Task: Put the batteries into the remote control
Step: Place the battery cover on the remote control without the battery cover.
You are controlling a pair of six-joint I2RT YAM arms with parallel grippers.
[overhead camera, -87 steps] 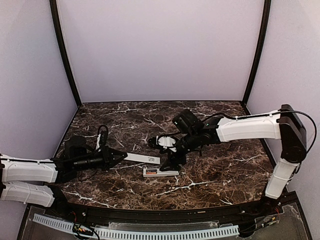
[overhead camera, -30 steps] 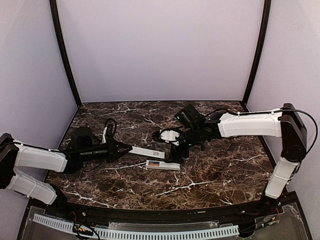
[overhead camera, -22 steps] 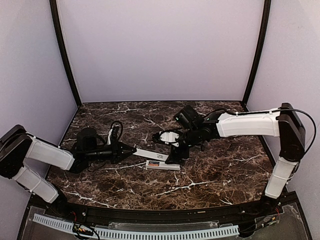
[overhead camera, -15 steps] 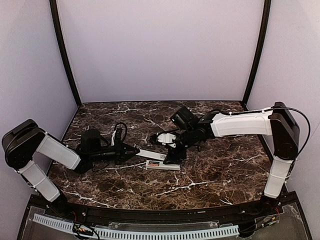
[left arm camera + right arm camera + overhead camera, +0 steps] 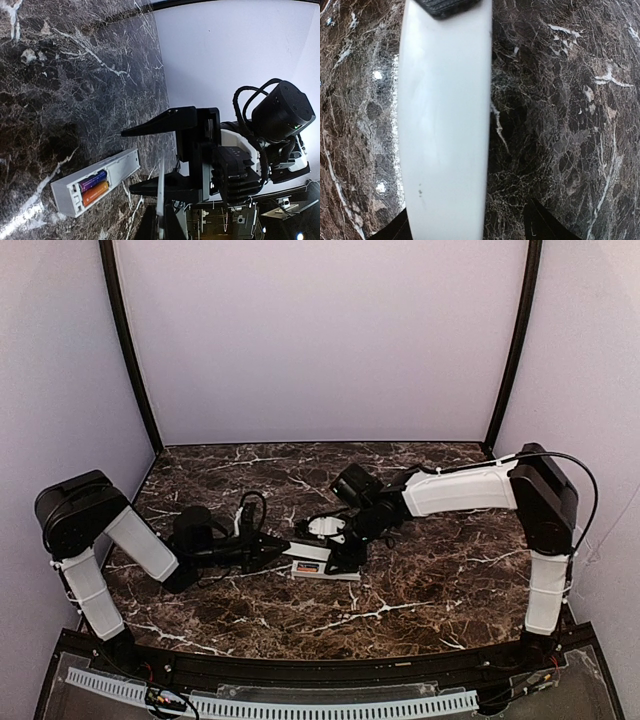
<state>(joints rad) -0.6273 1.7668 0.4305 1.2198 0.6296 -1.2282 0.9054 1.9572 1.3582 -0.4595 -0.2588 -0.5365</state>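
Remote control (image 5: pixel 120 167), white bar, flat cover strip (image 5: pixel 445 125)

Robotics test cell in a lab: two white-and-black arms, the left arm (image 5: pixel 145 545) and the right arm (image 5: pixel 460 490), stand bolted at the near edge of a dark marble-patterned table (image 5: pixel 420 610). Plain pale lilac walls (image 5: pixel 320 340) and black corner posts (image 5: pixel 130 340) box in the bench, with a perforated white cable strip (image 5: pixel 300 706) and exposed wiring (image 5: pixel 158 698) along its front edge.
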